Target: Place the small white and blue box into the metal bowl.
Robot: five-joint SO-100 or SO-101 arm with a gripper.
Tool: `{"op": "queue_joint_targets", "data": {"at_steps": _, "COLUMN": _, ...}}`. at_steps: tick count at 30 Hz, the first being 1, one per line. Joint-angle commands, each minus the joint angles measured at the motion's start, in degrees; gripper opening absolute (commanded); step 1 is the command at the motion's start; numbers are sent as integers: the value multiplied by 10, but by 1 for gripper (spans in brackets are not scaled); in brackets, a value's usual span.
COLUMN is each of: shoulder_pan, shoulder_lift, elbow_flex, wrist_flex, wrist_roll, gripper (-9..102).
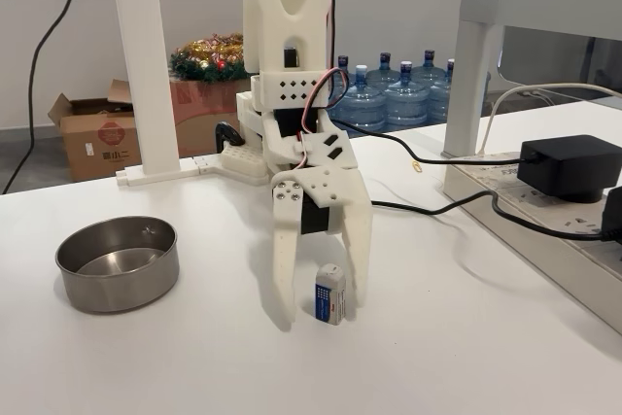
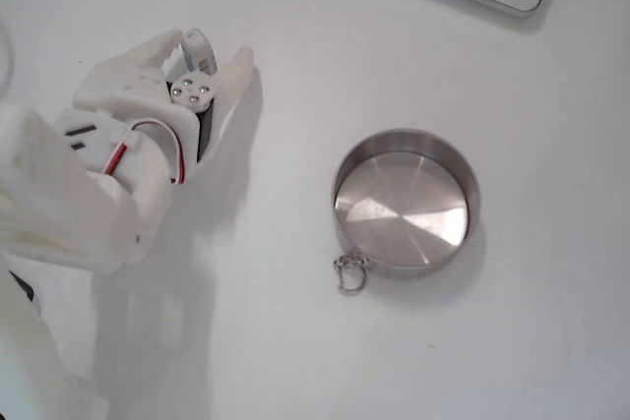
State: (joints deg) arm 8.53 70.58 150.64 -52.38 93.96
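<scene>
The white, matte-plastic hand (image 1: pixel 321 313) points forward and slightly down at the smooth white table (image 1: pixel 466 337), its two flat, tapering fingers spread on either side of the small white and blue box (image 1: pixel 330 293). The box stands upright on the table between them, a tiny rectangular block with a white top, a blue printed face and a red strip at its foot; whether the fingers touch it I cannot tell. Well apart, to the left in this fixed view, sits the metal bowl (image 1: pixel 118 264), round, shallow and straight-walled in brushed steel. From above, the bowl's (image 2: pixel 406 202) flat bottom shines, and a small wire ring (image 2: pixel 349 270) hangs at its rim.
</scene>
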Motion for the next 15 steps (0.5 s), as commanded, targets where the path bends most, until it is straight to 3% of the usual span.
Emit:
{"op": "queue_joint_targets", "data": {"at_steps": 1, "shoulder_pan": -2, "shoulder_lift": 0, "elbow_flex": -11, "wrist_flex": -10, "wrist_roll": 4, "gripper": 23}}
{"op": "queue_joint_targets", "data": {"at_steps": 15, "shoulder_pan": 18, "shoulder_lift": 8, "elbow_flex": -1, "wrist_flex": -10, "wrist_roll": 4, "gripper": 1}}
